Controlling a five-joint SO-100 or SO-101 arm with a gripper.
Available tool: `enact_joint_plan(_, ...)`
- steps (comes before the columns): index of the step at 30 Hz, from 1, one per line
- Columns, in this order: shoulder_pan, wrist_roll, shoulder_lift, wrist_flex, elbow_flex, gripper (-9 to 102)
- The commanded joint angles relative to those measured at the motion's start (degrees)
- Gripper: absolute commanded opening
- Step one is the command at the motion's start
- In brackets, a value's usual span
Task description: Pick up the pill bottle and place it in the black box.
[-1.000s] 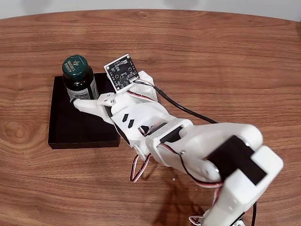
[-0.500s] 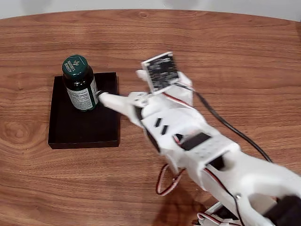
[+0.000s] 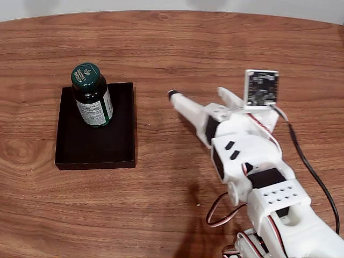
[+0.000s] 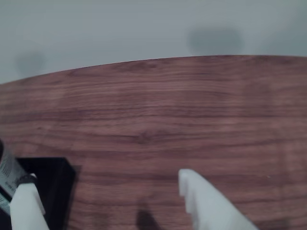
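One glass pill bottle [image 3: 92, 95], round green cap, upright in one matte black box [image 3: 95, 148] | wood-grain table [image 3: 215, 48] | gripper [image 3: 199, 97] fingers spread, empty

Wood-grain desk [image 3: 177, 48] fills the fixed view, reddish-brown, with a dark knot whorl [image 3: 19, 150] in the grain at its left side. Beyond the desk's curved far edge runs a pale grey wall [image 3: 161, 4]. From the wrist view, that same grey wall [image 4: 120, 28] rises behind the desk's far edge, soft blurred shadows on it.
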Motion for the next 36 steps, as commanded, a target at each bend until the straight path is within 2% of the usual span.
enact_joint_plan(1, 3.8, -2.8, 4.3, 3.9, -1.0, 33)
enact_joint_plan(5, 5.6, -5.5, 6.3, 8.1, -1.3, 33)
enact_joint_plan(13, 11.2, -7.7, 9.9, 8.4, 5.4, 33)
enact_joint_plan(24, 16.5, -21.7, 17.1, 27.5, 5.8, 28)
enact_joint_plan(36, 19.3, -37.4, 30.9, 47.6, 6.1, 13)
